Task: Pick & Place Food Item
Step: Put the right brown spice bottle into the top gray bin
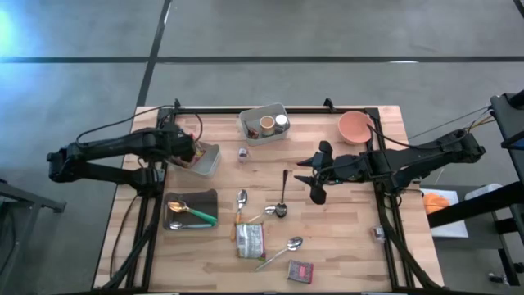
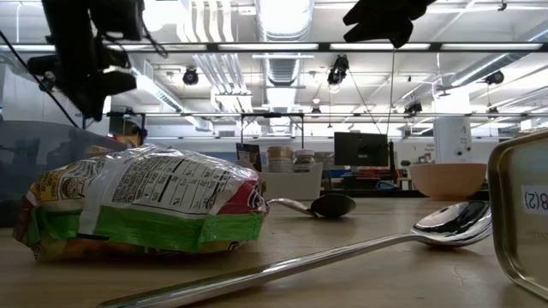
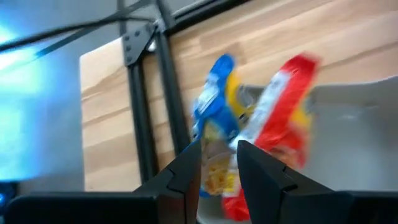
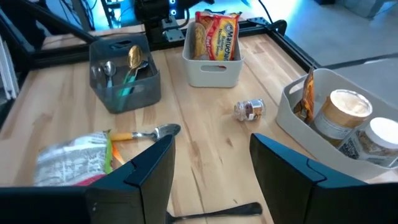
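My left gripper (image 3: pixel 219 146) hangs over the white bin (image 1: pixel 210 161) at the table's left and is part open above a yellow-and-blue noodle packet (image 3: pixel 217 106). A red packet (image 3: pixel 283 106) stands beside it in the bin (image 3: pixel 354 118). The right wrist view shows the red packet upright in that bin. My right gripper (image 1: pixel 315 174) hovers open over the table's middle, nothing between its fingers (image 4: pixel 155 168). A crinkled food packet (image 1: pixel 250 240) lies flat near the front edge. My left gripper has nothing between its two fingers, above the yellow-and-blue packet. It comes slanting down from the table's left. The packet stands roughly upright below the fingers. Its lower end rests in the bin.
A grey bin (image 1: pixel 191 211) holds spoons at the front left. Loose spoons (image 1: pixel 281 197) lie mid-table. A white bin with cans (image 1: pixel 264 123) and a pink bowl (image 1: pixel 354 127) stand at the back, a small jar (image 1: pixel 243 153) beside them. A small box (image 1: pixel 300 271) lies at the front.
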Robot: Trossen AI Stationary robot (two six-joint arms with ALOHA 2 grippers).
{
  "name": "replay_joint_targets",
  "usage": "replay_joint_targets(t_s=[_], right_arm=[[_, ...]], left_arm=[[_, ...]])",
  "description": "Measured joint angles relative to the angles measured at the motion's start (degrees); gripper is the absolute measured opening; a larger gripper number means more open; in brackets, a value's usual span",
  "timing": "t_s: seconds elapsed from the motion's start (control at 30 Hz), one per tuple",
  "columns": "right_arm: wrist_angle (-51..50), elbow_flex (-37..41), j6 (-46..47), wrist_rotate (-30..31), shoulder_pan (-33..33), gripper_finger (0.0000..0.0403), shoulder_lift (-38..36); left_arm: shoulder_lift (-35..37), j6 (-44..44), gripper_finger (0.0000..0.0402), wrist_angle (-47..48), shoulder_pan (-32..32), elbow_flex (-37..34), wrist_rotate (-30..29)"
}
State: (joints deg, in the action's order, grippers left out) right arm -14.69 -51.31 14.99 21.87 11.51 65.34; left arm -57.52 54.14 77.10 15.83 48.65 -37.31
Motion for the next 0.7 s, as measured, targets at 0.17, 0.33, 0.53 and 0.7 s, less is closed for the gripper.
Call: replay_joint_targets(t_s=[0.17, 0.33, 0.53, 0.7], right_arm=[[-2.92, 0.0, -2.94, 0.02, -0.02, 0.0208, 0.06], [-4.93, 0.02, -5.03, -0.27, -0.02, 0.0208, 2.01], [-11.12, -3.44, -2.46, -9.6, -0.68, 0.0208, 5.55], [-31.42, -13.72, 9.21, -9.79, -0.81, 0.0208, 10.07]], left_arm=[[0.04, -6.37, 0.0107, -6.52, -2.56, 3.94, 3.83], [0.04, -11.25, 0.0107, -18.29, -7.48, 3.67, 9.23], [0.02, -15.75, 0.0107, -35.67, -11.58, -0.17, 9.66], [0.02, -20.66, 0.0107, -46.43, -11.93, -2.04, 11.58]])
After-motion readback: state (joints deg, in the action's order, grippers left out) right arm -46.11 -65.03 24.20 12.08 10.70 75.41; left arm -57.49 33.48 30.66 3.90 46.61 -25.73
